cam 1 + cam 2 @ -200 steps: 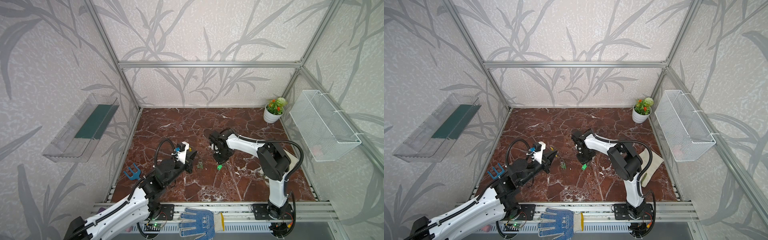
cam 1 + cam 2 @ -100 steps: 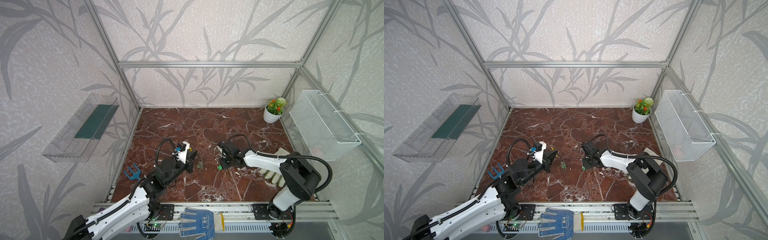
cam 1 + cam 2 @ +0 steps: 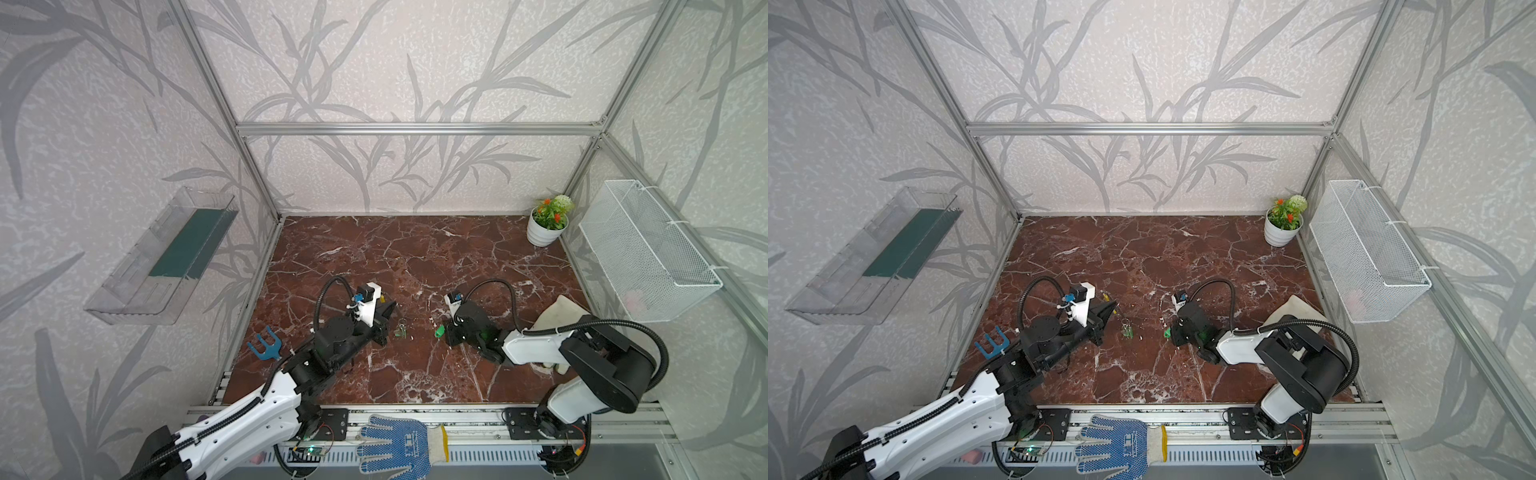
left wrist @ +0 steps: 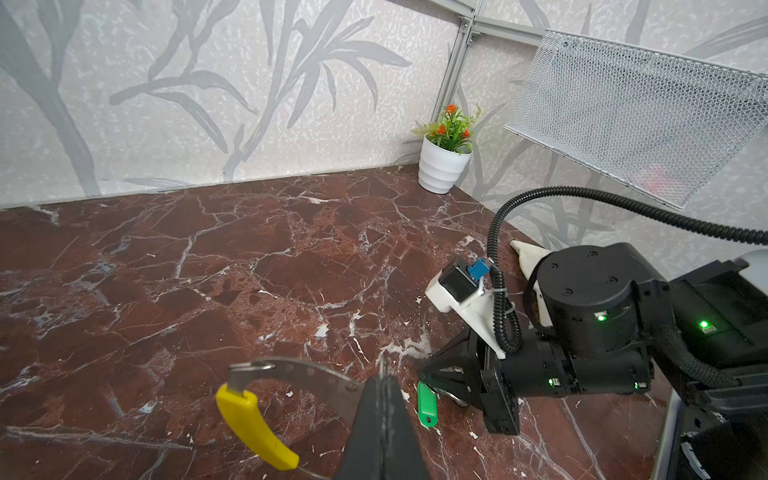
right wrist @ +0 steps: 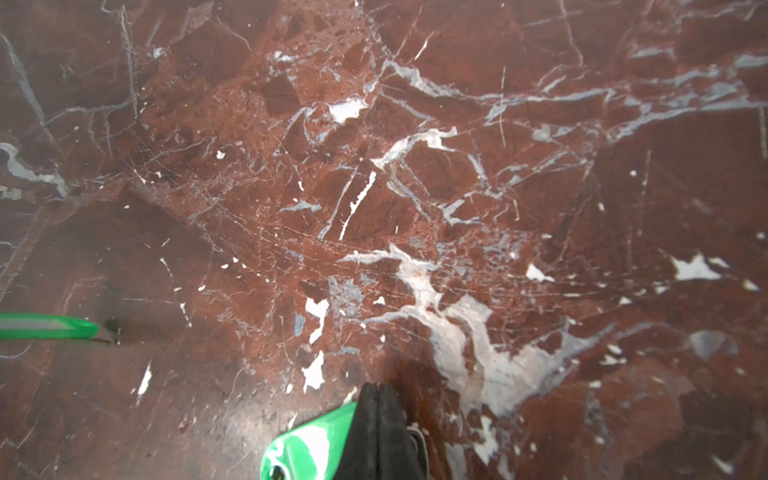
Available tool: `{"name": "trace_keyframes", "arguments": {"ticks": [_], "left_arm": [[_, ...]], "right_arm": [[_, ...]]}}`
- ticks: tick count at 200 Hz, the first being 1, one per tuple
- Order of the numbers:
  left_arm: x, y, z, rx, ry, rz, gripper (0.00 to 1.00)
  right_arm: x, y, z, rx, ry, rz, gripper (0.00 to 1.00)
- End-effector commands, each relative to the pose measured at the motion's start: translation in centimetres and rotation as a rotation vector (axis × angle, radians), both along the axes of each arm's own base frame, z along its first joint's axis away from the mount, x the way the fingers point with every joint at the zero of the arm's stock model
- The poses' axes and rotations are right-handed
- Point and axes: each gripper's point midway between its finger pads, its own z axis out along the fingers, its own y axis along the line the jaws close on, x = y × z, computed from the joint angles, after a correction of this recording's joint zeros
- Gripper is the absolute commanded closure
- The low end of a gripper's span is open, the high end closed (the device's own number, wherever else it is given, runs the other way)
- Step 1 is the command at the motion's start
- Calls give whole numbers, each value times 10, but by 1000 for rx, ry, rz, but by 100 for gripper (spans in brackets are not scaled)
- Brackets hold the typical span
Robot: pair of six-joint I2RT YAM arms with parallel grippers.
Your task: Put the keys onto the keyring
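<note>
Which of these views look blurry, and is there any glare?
Right wrist view: soft throughout, white glare on the green key under the right pincer. Left wrist view: keyring sharp. Both top views: sharp, evenly lit.

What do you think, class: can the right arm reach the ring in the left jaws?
Probably yes: the ring juts clear of the left jaws, and the right arm sits close with nothing standing between.

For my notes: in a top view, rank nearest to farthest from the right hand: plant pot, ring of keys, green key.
1. green key, on the table by the right hand
2. ring of keys, in the left hand, centre
3. plant pot, back right corner
</note>
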Motion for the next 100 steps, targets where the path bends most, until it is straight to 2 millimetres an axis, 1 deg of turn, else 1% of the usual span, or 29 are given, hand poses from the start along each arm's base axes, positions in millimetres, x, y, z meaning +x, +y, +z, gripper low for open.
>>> {"name": "trace_keyframes", "arguments": {"ticks": [1,22,25,33,53,81,100], "left_arm": [[2,1,10,-17,-40,13,100],[1,1,11,-18,-41,12,100],[2,1,10,-18,-41,13,100],[2,1,11,-18,-41,12,100],[2,1,10,-19,-38,12,100],[1,0,11,-22,-37,6,100],[1,1,11,-22,-38,7,100]], "right_arm": [[0,1,-4,9,-47,-4,100],[0,1,0,20,-74,-3,100],[-1,1,1,19,-73,-2,97],[-1,1,3,17,-73,-2,87],[-1,2,14,15,-76,7,70],[0,0,33,5,-92,13,61],[1,-1,47,-11,-96,10,58]]}}
